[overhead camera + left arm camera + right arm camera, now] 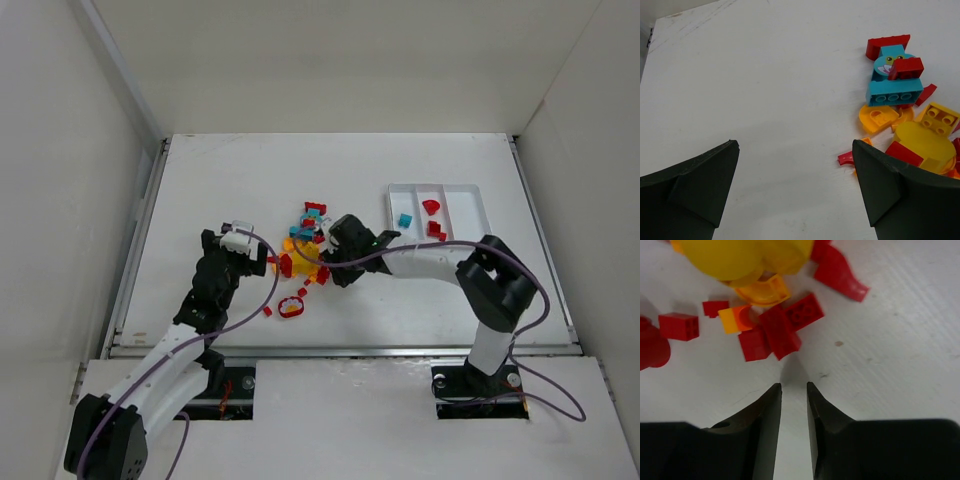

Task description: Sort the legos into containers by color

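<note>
Legos (303,255) cluster mid-table; left gripper (795,185) gapes beside them, right gripper (794,405) nearly closed, gripping nothing.

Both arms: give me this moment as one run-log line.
left gripper: open, empty, beside pile | right gripper: nearly shut, empty, over red bricks | tray: teal brick left slot, red pieces middle
</note>
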`<state>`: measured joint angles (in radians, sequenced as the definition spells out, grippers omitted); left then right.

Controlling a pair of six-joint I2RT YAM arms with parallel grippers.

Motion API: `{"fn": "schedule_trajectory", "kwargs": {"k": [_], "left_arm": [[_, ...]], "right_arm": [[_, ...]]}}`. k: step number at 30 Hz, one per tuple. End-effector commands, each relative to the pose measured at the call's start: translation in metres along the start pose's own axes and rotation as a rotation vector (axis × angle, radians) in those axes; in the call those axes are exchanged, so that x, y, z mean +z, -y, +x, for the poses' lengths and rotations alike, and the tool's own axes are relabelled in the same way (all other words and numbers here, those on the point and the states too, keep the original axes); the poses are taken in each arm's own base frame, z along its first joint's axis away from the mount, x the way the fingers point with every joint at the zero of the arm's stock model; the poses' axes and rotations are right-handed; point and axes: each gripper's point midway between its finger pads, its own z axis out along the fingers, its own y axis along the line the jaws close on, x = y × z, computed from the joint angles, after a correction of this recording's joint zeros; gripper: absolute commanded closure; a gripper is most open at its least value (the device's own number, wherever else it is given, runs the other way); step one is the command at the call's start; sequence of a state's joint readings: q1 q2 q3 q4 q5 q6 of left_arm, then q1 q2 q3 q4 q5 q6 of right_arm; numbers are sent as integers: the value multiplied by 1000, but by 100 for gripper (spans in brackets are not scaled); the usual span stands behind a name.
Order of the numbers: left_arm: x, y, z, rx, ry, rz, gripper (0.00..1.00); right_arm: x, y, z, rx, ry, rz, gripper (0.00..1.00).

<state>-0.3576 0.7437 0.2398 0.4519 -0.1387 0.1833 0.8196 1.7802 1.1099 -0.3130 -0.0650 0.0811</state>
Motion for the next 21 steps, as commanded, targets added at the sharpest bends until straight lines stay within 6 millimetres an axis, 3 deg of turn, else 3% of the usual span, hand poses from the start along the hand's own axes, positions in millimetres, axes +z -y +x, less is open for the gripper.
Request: {"fn": "schedule_trajectory", "kwargs": {"k": [1, 3, 7, 12, 14, 17, 21], "left_arm": [[2, -8, -11, -3, 29, -32, 5], [2, -8, -11, -3, 29, -32, 5], [3, -7, -8, -1, 19, -31, 5], [3, -10, -8, 7, 17, -40, 5], [2, -14, -12, 3, 24, -52, 5], [1, -16, -17, 9, 42, -54, 5], [-1, -18, -22, 5, 60, -56, 5]], "right_arm": [[-5, -31, -35, -48, 94, -89, 68], [2, -37, -19, -54, 60, -112, 68], [11, -43, -8, -43, 33, -134, 68], [21, -43, -8, -34, 39, -132, 62], [26, -40, -17, -34, 51, -111, 59], [36, -43, -31, -36, 62, -121, 58], [44, -39, -31, -33, 42, -94, 58]]}}
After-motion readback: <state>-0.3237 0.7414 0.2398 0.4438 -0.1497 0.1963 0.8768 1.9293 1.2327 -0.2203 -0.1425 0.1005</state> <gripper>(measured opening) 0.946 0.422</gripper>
